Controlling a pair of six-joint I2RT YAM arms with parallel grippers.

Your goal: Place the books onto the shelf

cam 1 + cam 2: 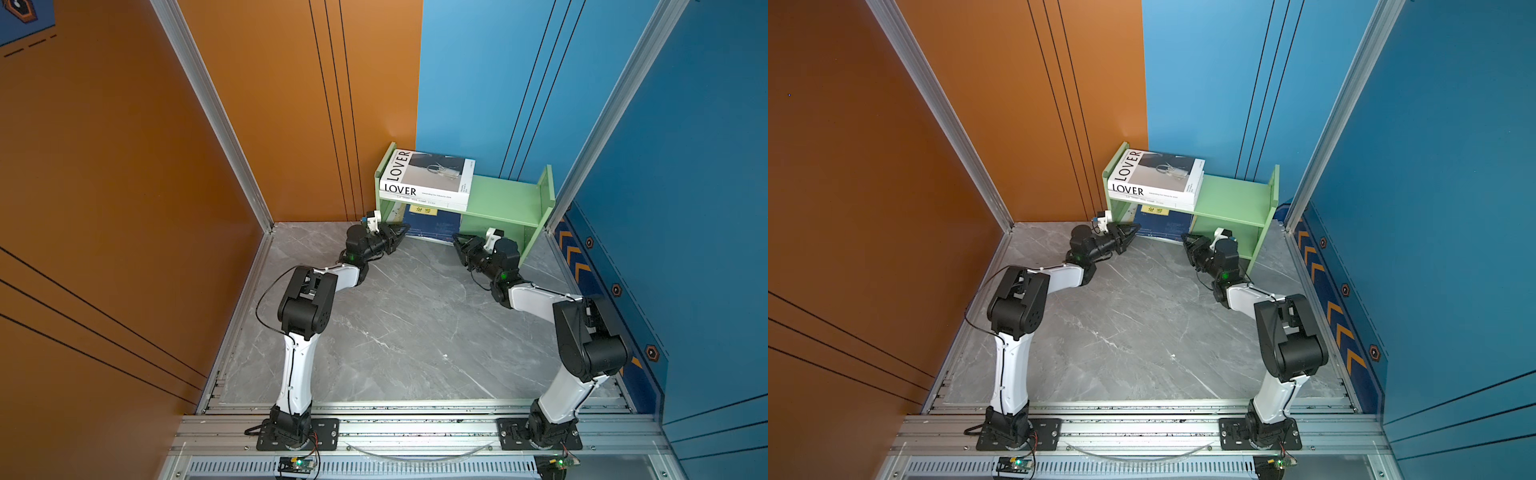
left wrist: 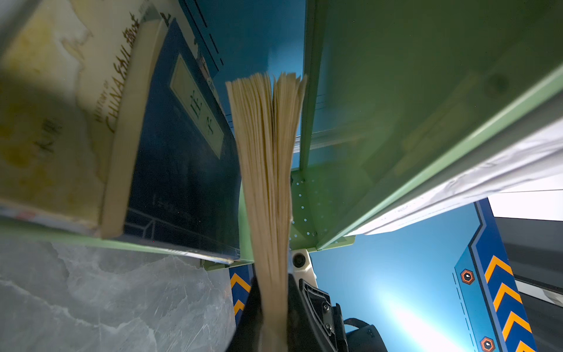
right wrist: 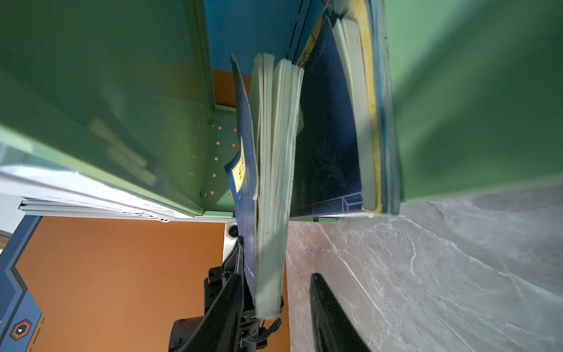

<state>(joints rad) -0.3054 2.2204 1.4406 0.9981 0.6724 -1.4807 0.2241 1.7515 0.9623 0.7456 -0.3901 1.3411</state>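
Observation:
The light green shelf (image 1: 507,195) (image 1: 1233,195) stands at the back of the table. Two white books lie stacked on its top tier, the upper one lettered LOVER (image 1: 428,174) (image 1: 1154,174). A navy book with a yellow label (image 1: 432,226) (image 1: 1163,226) reaches into the lower tier. My left gripper (image 1: 401,232) (image 2: 272,283) is shut on its page edge (image 2: 268,183). At the book's other front corner my right gripper (image 1: 457,241) (image 3: 278,259) is open: one finger rests against the cover and the other finger (image 3: 329,304) stands apart. Beneath the book lie a yellow China book (image 2: 45,122) and another navy one (image 2: 182,152).
The grey marble tabletop (image 1: 395,332) spreads in front of the shelf. An orange wall (image 1: 124,208) closes the left side and blue walls (image 1: 685,166) the back and right. The shelf's right end panel (image 1: 544,187) is close to the right wall's aluminium post.

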